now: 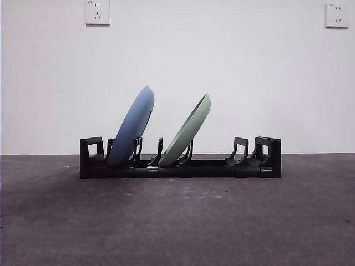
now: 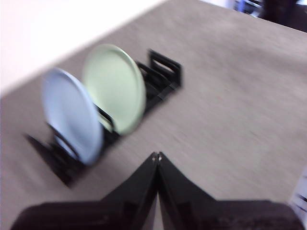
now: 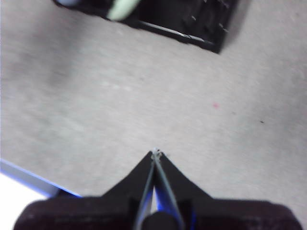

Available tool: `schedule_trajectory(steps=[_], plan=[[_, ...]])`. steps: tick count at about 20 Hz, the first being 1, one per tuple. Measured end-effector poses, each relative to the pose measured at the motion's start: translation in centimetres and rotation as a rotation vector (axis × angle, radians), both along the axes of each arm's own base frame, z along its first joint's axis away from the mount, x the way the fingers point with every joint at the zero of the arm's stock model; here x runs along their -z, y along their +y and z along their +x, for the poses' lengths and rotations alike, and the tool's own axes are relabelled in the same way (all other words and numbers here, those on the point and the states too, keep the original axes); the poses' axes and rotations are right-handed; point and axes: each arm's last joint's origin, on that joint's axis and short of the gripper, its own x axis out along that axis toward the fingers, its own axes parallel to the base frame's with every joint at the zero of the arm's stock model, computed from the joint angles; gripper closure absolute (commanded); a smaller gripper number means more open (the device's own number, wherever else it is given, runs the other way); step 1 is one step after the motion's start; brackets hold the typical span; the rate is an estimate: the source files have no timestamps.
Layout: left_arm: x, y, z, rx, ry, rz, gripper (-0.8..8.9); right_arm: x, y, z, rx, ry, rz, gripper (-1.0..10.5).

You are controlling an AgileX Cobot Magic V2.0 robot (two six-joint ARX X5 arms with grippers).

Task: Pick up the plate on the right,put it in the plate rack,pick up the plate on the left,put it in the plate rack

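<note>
So both plates are sitting in the plate rack (image 1: 180, 166) right now. In the front view the rack runs straight across the grey table (image 1: 177, 227), long axis left to right, blocky ends at each side and the wall just behind it. The blue plate (image 1: 132, 128) stands in a slot near the left end, and the green plate (image 1: 186, 132) is in a slot closer to the middle. Both are on edge and lean the same way, tops tipped toward the right, the green one tilted a bit more. The slots on the right part of the rack hold nothing. Two white wall sockets (image 1: 97, 12) sit high up near the top corners.

The front view shows the plates only edge-on. The left wrist view, though blurry, shows their round faces: blue plate (image 2: 72, 115) and green plate (image 2: 115, 86) side by side, with the rack (image 2: 160, 79) running diagonally across the table.

The left gripper (image 2: 157, 156) is clear of the rack above bare table, jaws pressed together with nothing between them. The right gripper (image 3: 156, 153) is the same, clenched and holding nothing, and its view catches only one end of the rack (image 3: 192, 21) plus a sliver of green plate (image 3: 122, 8).
</note>
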Motion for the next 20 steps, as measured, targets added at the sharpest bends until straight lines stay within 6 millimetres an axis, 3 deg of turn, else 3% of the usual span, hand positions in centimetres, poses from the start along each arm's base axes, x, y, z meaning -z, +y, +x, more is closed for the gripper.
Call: schedule_trajectory(steps=[3, 5, 9, 14, 16, 20], plan=[[-0.5, 1.5, 1.0, -0.057, -0.205, -0.022, 8.14, 0.8, 0.4, 1.5, 0.023, 0.037, -0.048, 9.5], [0.9, 3.0, 1.3, -0.067, -0.330, -0.066, 8.14, 1.3, 0.7, 2.4, 0.030, 0.061, -0.070, 9.5], [7.6, 5.4, 0.7, -0.194, -0.469, -0.068, 8.14, 2.0, 1.1, 3.6, 0.030, 0.101, -0.085, 9.5], [17.4, 6.8, -0.3, -0.343, -0.396, -0.022, 8.14, 2.3, 1.3, 4.1, 0.029, 0.117, -0.091, 9.5], [19.8, 7.1, -0.5, -0.391, -0.367, -0.032, 8.14, 2.1, 1.4, 4.4, 0.030, 0.078, -0.076, 9.5], [22.7, 7.4, -0.8, -0.429, -0.344, -0.075, 8.14, 1.5, 1.7, 5.3, 0.032, -0.030, -0.037, 9.5]])
